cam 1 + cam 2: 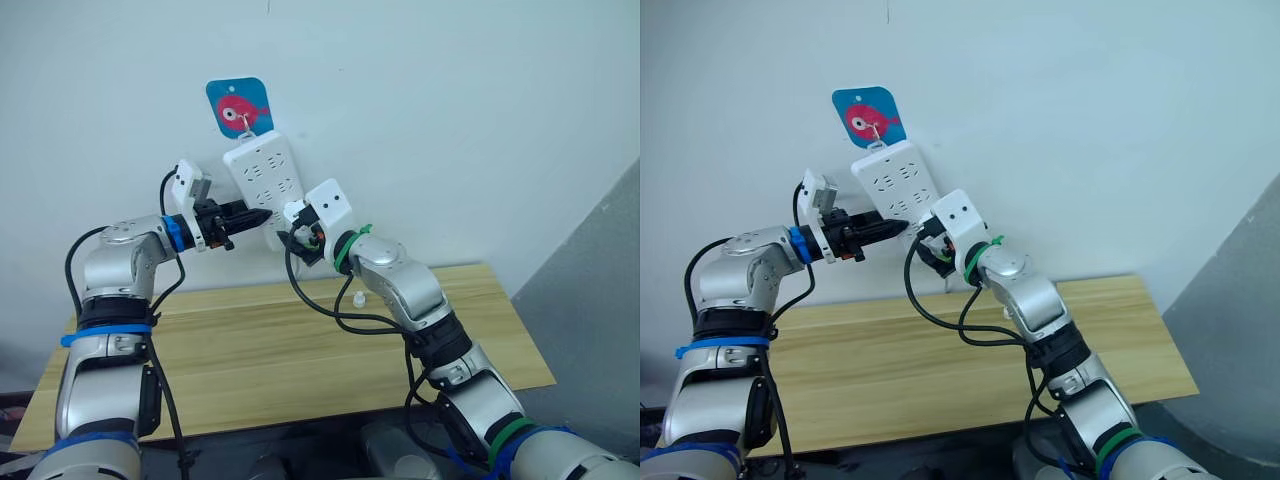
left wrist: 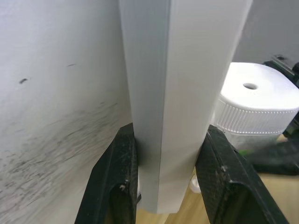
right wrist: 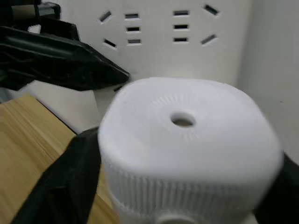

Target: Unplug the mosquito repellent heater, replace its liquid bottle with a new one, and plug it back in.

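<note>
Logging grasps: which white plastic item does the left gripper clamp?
The tall white multi-socket strip, pinched across its edge; the small rounded white heater sits in the right gripper.

— Can we see the mosquito repellent heater's (image 3: 187, 149) prongs?
— No, its body hides them, and the frame edge cuts off its base.
— That small white item (image 1: 357, 297) on the counter (image 1: 250, 370)?
— Too small to identify.
</note>
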